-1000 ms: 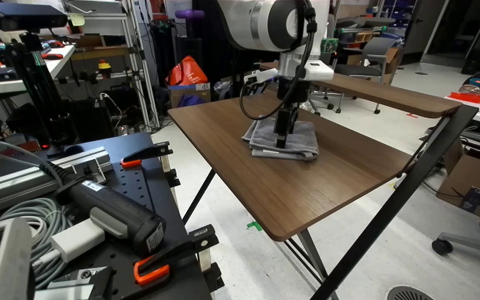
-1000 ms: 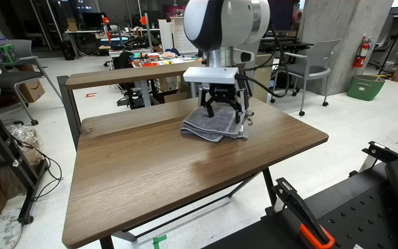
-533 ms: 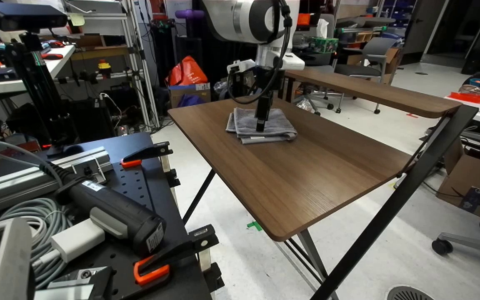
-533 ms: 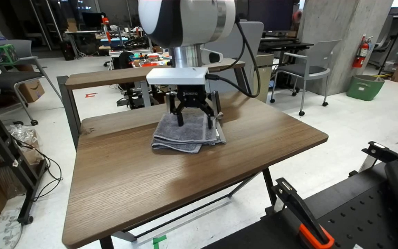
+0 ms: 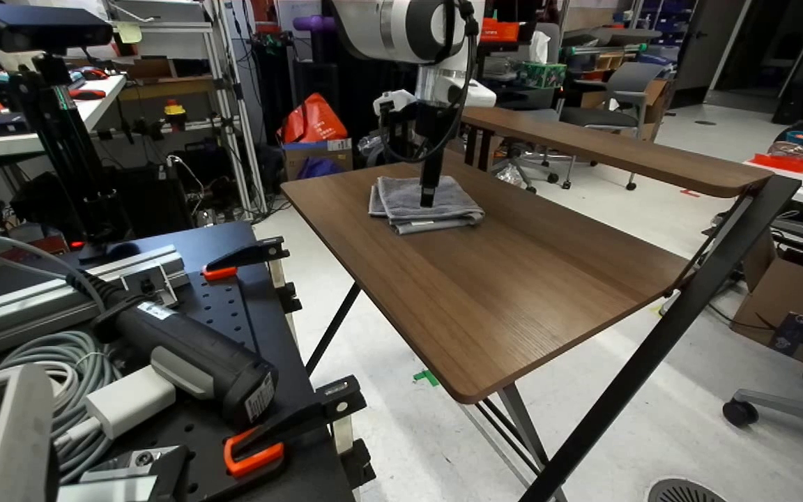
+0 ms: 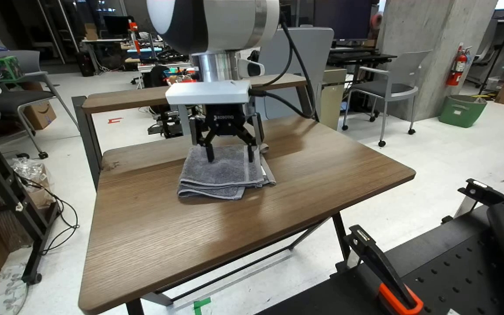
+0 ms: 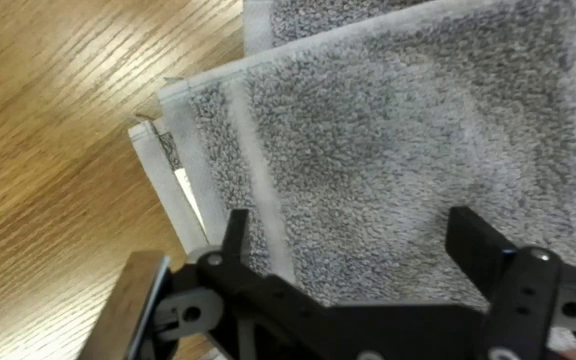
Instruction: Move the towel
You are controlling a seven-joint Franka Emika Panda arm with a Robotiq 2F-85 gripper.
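1. Note the grey towel (image 6: pixel 221 174) lying folded and flat on the surface (image 6: pixel 160 245), below the level of the raised shelf (image 5: pixel 610 150) and apart from it.
2. Find the tool (image 6: pixel 230 156) spread, pinching nothing, seemingly touching the towel's upper layer.
3. Judge the towel light, soft, limp and hard to damage; expect good friction from the pile and little stiffness.
4. Advise taking hold of every layer along the edge facing away from the raised shelf; expect unfolding when pinching the top layer alone.
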